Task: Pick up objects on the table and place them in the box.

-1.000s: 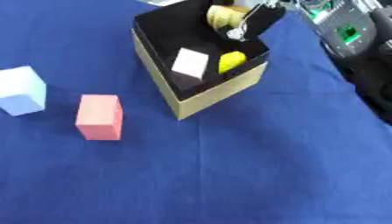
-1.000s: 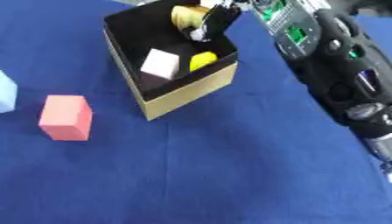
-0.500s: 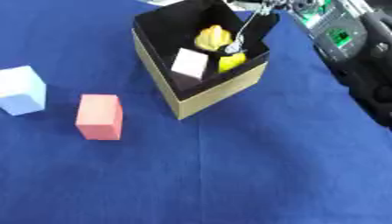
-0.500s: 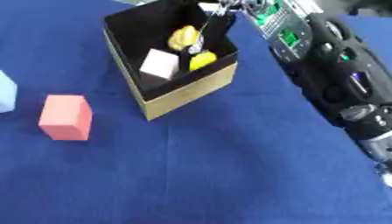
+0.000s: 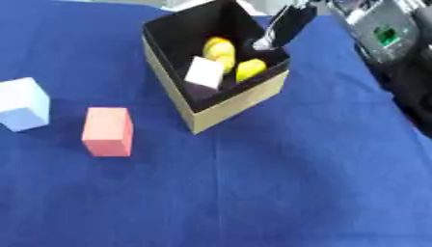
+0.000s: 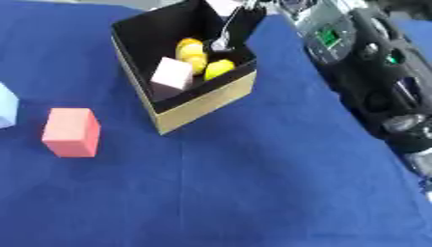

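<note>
Left eye view shows the box [image 5: 228,108] holding a pale cube [image 5: 205,73] and yellow pieces [image 5: 219,48]. Right hand [image 5: 285,26], at upper right, hangs over the box with straight fingers, holding nothing. A red block [image 5: 107,131] and a light blue block [image 5: 23,103] at the left edge are judged outstanding.

Right hand [image 5: 283,26] released yellow piece [image 5: 219,47] into box [image 5: 236,103].

- Desk [image 5: 278,193]: dark blue cloth, plain.
- Box [image 5: 240,103]: tan outside, black inside.
- Box contents: white cube [image 5: 205,73], two yellow objects [image 5: 219,48].
- Left edge: pale blue cube [image 5: 22,103].
- Beside it: pink block [image 5: 108,131].
</note>
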